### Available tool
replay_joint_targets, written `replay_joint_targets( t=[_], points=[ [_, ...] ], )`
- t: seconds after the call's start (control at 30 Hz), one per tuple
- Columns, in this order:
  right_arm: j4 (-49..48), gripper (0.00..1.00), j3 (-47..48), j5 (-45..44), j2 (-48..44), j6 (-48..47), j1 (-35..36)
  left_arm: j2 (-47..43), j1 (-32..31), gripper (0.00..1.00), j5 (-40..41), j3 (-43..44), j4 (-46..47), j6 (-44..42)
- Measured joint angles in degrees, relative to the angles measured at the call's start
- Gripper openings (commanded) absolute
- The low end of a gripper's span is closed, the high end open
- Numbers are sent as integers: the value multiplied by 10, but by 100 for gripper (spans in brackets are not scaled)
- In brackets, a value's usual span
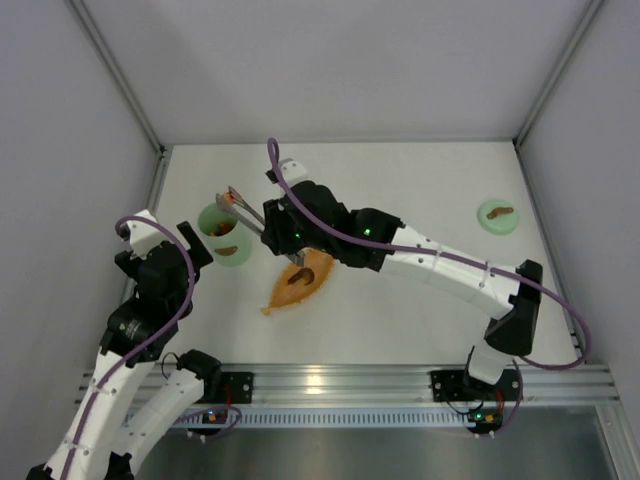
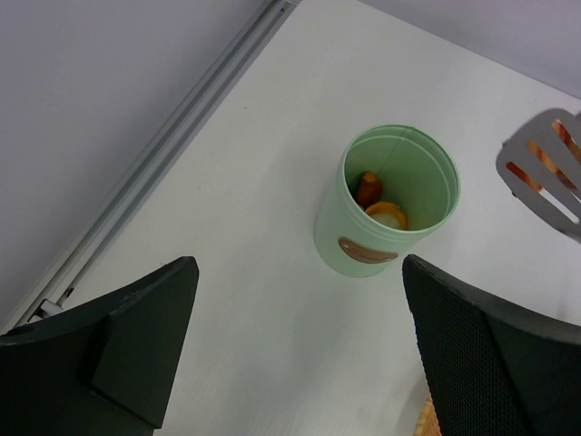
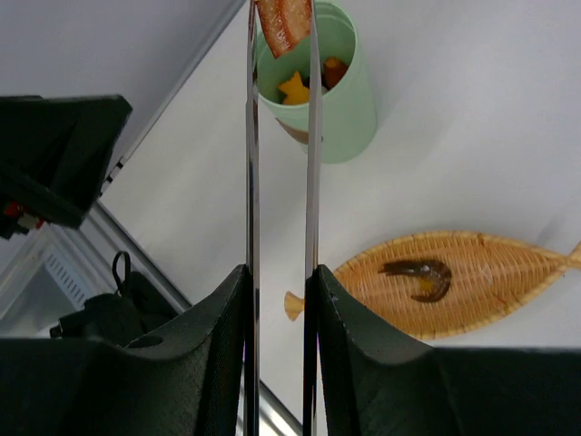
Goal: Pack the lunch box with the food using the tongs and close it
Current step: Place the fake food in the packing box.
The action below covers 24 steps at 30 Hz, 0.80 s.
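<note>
Lunch box tub (image 1: 222,236) stands left on the table (image 1: 400,180), food pieces (image 2: 377,204) inside. The tongs (image 3: 311,136) hang over its mouth, one piece (image 3: 284,23) between the tips. The tray (image 3: 508,272) lies just right of the tub, nearer the arms, with a shrimp piece (image 3: 419,275) on it. The lid (image 1: 497,216) is far right, well apart.

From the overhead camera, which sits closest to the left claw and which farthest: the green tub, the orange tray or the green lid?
1. Green tub: right beside the left claw, just to its right.
2. Orange tray: further right, mid-table.
3. Green lid: far across, near the table's right edge.
</note>
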<state>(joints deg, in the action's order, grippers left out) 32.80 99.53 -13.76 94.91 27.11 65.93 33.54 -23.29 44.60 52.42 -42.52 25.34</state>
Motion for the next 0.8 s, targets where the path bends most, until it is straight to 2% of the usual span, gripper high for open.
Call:
replay_joint_targets(
  t=[0.17,0.4,0.8],
  points=[
    [-2,29,64,15,67,-11,-9,0,0,99,0,0,0,0],
    [-2,32,83,38,126,-16,-16,0,0,99,0,0,0,0],
    [-2,44,86,45,143,-20,-17,0,0,99,0,0,0,0]
  ],
)
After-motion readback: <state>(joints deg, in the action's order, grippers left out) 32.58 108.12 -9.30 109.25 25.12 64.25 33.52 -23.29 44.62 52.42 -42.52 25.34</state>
